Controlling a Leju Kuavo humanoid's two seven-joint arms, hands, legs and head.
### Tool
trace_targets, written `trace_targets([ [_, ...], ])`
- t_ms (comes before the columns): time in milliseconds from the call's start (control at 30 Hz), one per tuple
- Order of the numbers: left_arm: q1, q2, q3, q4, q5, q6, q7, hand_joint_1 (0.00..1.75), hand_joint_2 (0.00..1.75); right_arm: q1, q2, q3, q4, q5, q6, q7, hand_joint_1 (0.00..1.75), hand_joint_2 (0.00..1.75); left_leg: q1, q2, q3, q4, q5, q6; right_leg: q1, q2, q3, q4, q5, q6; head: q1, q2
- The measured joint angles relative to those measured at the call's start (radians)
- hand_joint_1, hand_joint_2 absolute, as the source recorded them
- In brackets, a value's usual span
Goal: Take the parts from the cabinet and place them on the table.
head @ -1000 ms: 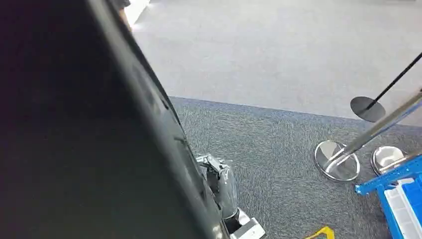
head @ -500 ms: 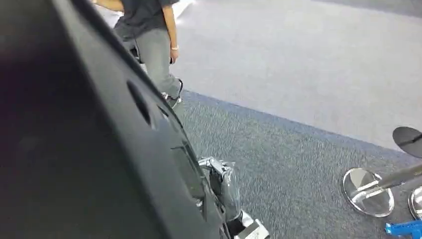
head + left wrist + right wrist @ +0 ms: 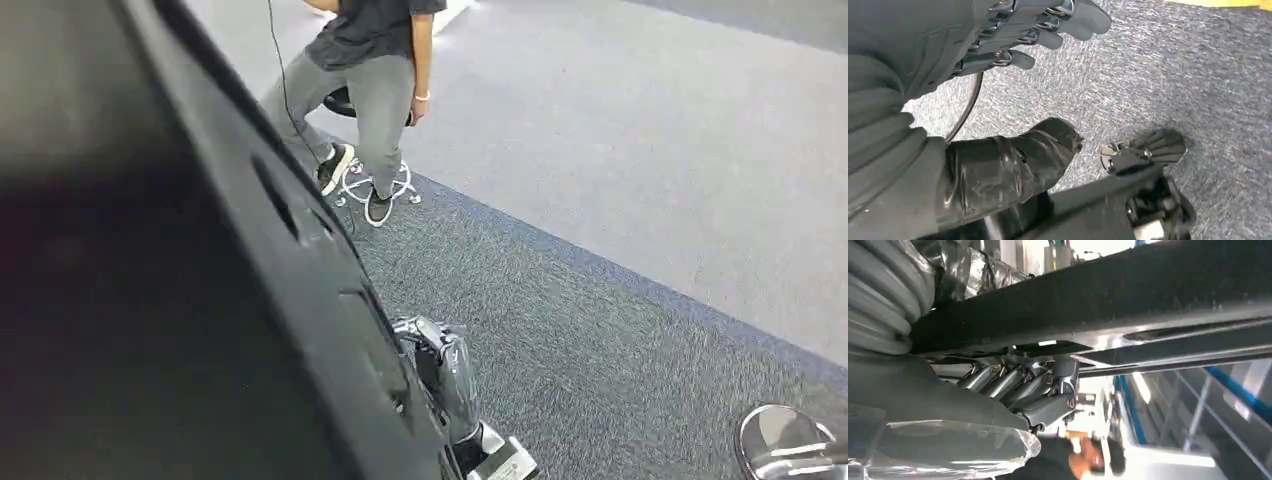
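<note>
A large flat black part (image 3: 200,300) slants across the left half of the head view, close to the camera. My right hand (image 3: 447,375), wrapped in clear plastic, grips its lower right edge. In the right wrist view the fingers (image 3: 1013,382) curl against the underside of the black part (image 3: 1148,285). My left hand (image 3: 1013,45) hangs over the grey carpet. Its fingers are spread apart from the black-wrapped thumb (image 3: 1013,160), with nothing between them.
A person (image 3: 375,70) in a dark shirt and grey trousers sits on a wheeled stool (image 3: 375,185) ahead, at the line where the dark carpet meets the lighter floor. A chrome stanchion base (image 3: 790,445) stands at the lower right. Dark carpet (image 3: 600,360) lies ahead.
The whole view has swung round: the stanchion bases and blue crate slid off to the right and the person came into sight. The black part and my right hand keep their place.
</note>
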Motion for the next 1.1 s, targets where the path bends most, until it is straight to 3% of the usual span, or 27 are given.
trace_targets([
  [67,0.006,0.002,0.0,0.0,0.001,0.002,-0.005,0.0,1.75,-0.003,0.001,0.0,0.0,0.028,-0.006,0.017,1.75,1.75,0.001,-0.022,0.006,-0.008,-0.001,0.01,0.004,-0.02,0.013,-0.007,-0.006,0.012,0.0,0.0],
  [100,0.012,0.002,0.0,0.0,0.004,0.003,-0.011,0.0,1.75,-0.007,0.002,0.0,0.002,0.058,-0.015,0.03,1.75,1.75,0.012,-0.036,0.019,-0.018,0.002,0.016,-0.005,0.004,0.014,0.004,-0.017,0.018,0.002,0.0],
  [133,0.013,0.005,0.0,0.0,0.005,-0.001,-0.016,0.0,1.75,-0.012,0.006,0.0,0.006,0.082,-0.024,0.034,1.75,1.75,0.014,-0.046,0.024,-0.022,0.002,0.019,-0.005,0.056,-0.001,0.043,-0.038,0.02,0.01,0.0],
  [167,0.013,0.009,0.0,0.0,0.005,-0.011,-0.016,0.0,1.75,-0.016,0.011,0.0,0.01,0.09,-0.03,0.031,1.75,1.75,0.014,-0.054,0.024,-0.022,0.002,0.03,-0.006,0.082,-0.037,0.113,-0.073,0.018,0.018,0.0],
  [233,0.015,0.014,0.0,0.0,0.0,-0.03,-0.007,0.0,1.75,-0.02,0.017,0.001,0.022,0.084,-0.039,0.021,1.75,1.75,0.012,-0.084,0.024,-0.022,0.0,0.032,-0.006,0.099,-0.129,0.276,-0.132,0.02,0.029,0.0],
  [267,0.019,0.016,0.0,0.0,-0.004,-0.034,-0.001,0.0,1.75,-0.021,0.018,0.001,0.027,0.078,-0.042,0.021,1.75,1.75,0.012,-0.101,0.024,-0.021,0.0,0.032,-0.006,0.101,-0.156,0.312,-0.13,0.021,0.033,0.0],
  [300,0.024,0.019,0.0,0.0,-0.008,-0.035,-0.002,0.0,1.75,-0.021,0.018,0.001,0.031,0.07,-0.048,0.023,1.75,1.75,0.012,-0.119,0.026,-0.019,-0.001,0.031,-0.006,0.101,-0.159,0.296,-0.099,0.021,0.036,0.0],
  [367,0.028,0.019,0.0,0.0,-0.005,-0.027,0.005,0.0,1.75,-0.025,0.019,0.002,0.035,0.051,-0.027,0.026,1.75,1.75,0.014,-0.155,0.028,-0.012,-0.005,0.025,-0.01,0.114,-0.11,0.155,0.001,0.017,0.042,0.0],
  [400,0.025,0.012,0.0,0.0,0.001,-0.019,0.019,0.0,1.75,-0.033,0.02,0.006,0.036,0.05,-0.018,0.038,1.75,1.75,0.014,-0.168,0.027,-0.007,-0.008,0.022,-0.013,0.145,-0.078,0.072,0.047,0.016,0.045,0.0],
  [433,0.019,0.001,0.0,0.002,0.004,-0.01,0.036,0.0,1.75,-0.044,0.023,0.016,0.039,0.051,-0.014,0.052,1.75,1.75,0.012,-0.177,0.021,-0.001,-0.011,0.018,-0.017,0.195,-0.067,0.041,0.035,0.012,0.049,0.0],
  [467,0.012,-0.009,0.0,0.004,0.005,-0.001,0.051,0.0,1.75,-0.051,0.029,0.027,0.039,0.056,-0.013,0.063,1.75,1.75,0.012,-0.194,0.012,0.007,-0.012,0.013,-0.021,0.193,-0.058,0.022,0.033,0.013,0.05,0.0],
  [500,0.01,-0.016,0.0,0.004,0.005,0.005,0.059,0.0,1.75,-0.057,0.034,0.032,0.04,0.058,-0.013,0.072,1.75,1.75,0.016,-0.201,0.008,0.003,-0.008,0.006,-0.014,0.182,-0.06,0.022,0.034,0.01,0.05,0.0],
  [567,0.013,-0.023,-0.001,0.005,0.005,0.008,0.067,0.0,1.75,-0.071,0.043,0.042,0.042,0.061,-0.016,0.08,1.75,1.75,0.019,-0.224,0.004,-0.003,-0.004,-0.009,-0.013,0.162,-0.054,0.017,0.038,-0.003,0.053,0.0],
  [600,0.014,-0.025,-0.002,0.008,0.006,0.009,0.068,0.0,1.75,-0.078,0.047,0.048,0.043,0.062,-0.016,0.083,1.75,1.75,0.02,-0.184,0.002,0.006,-0.01,-0.012,-0.019,0.148,-0.046,0.007,0.043,-0.012,0.053,0.0],
  [633,0.014,-0.03,-0.002,0.008,0.006,0.008,0.068,0.0,1.75,-0.082,0.051,0.051,0.043,0.062,-0.016,0.084,1.75,1.75,0.012,-0.115,-0.005,0.029,-0.024,-0.019,-0.017,0.138,-0.04,0.001,0.042,-0.015,0.046,0.0],
  [667,0.009,-0.032,-0.005,0.008,0.006,0.008,0.068,0.0,1.75,-0.085,0.053,0.053,0.044,0.062,-0.018,0.084,1.75,1.75,0.015,-0.083,-0.035,0.086,-0.055,-0.024,-0.014,0.121,-0.036,0.0,0.04,-0.023,0.042,0.0],
  [733,0.002,-0.034,-0.014,0.011,0.006,0.01,0.066,0.0,1.75,-0.087,0.053,0.06,0.048,0.056,-0.021,0.083,1.75,1.75,0.022,-0.07,-0.116,0.235,-0.117,-0.031,-0.011,0.087,-0.034,0.001,0.035,-0.028,0.042,0.0],
  [767,0.003,-0.034,-0.016,0.011,0.006,0.01,0.064,0.0,1.75,-0.089,0.053,0.063,0.051,0.052,-0.023,0.082,1.75,1.75,0.025,-0.069,-0.143,0.282,-0.126,-0.034,-0.011,0.072,-0.034,0.001,0.033,-0.027,0.043,0.0],
  [800,0.006,-0.034,-0.018,0.012,0.003,0.011,0.062,0.0,1.75,-0.09,0.053,0.063,0.054,0.051,-0.025,0.08,1.75,1.75,0.027,-0.067,-0.144,0.28,-0.109,-0.037,-0.011,0.059,-0.032,0.002,0.03,-0.026,0.042,0.0],
  [833,0.009,-0.034,-0.018,0.014,0.002,0.012,0.062,0.0,1.75,-0.092,0.053,0.066,0.056,0.049,-0.026,0.079,1.75,1.75,0.028,-0.063,-0.124,0.237,-0.076,-0.038,-0.012,0.047,-0.029,0.002,0.027,-0.024,0.042,0.0],
  [867,0.009,-0.034,-0.023,0.015,-0.006,0.012,0.061,0.0,1.75,-0.093,0.053,0.067,0.058,0.047,-0.029,0.078,1.75,1.75,0.029,-0.054,-0.082,0.156,-0.031,-0.037,-0.012,0.034,-0.024,0.003,0.023,-0.021,0.042,0.0],
  [900,0.007,-0.034,-0.027,0.016,-0.02,0.011,0.06,0.0,1.75,-0.093,0.053,0.068,0.058,0.044,-0.032,0.077,1.75,1.75,0.028,-0.024,-0.032,0.062,0.012,-0.034,-0.012,0.023,-0.017,0.003,0.017,-0.017,0.042,0.0],
  [933,0.001,-0.034,-0.034,0.016,-0.03,0.008,0.059,0.0,1.75,-0.093,0.053,0.068,0.058,0.042,-0.032,0.074,1.75,1.75,0.018,0.033,-0.005,0.005,0.003,-0.03,-0.009,0.012,-0.011,0.002,0.013,-0.011,0.042,0.0],
  [967,-0.009,-0.034,-0.04,0.016,-0.031,0.005,0.06,0.0,1.75,-0.093,0.053,0.068,0.058,0.035,-0.026,0.071,1.75,1.75,0.011,0.023,-0.002,-0.003,0.005,-0.016,-0.001,0.001,-0.012,0.004,0.008,-0.004,0.043,0.0],
  [1067,-0.026,-0.033,-0.048,0.016,-0.027,-0.002,0.072,0.0,1.75,-0.093,0.052,0.068,0.059,0.017,-0.002,0.058,1.75,1.75,0.008,-0.014,-0.007,-0.001,0.0,-0.001,0.004,-0.028,0.003,-0.007,0.005,0.01,0.047,0.0],
  [1100,-0.029,-0.034,-0.048,0.016,-0.025,-0.002,0.074,0.0,1.75,-0.094,0.053,0.068,0.059,0.014,0.004,0.056,1.75,1.75,0.019,-0.028,0.005,-0.012,0.005,0.007,0.002,-0.033,0.003,-0.008,-0.003,0.02,0.046,0.0],
])
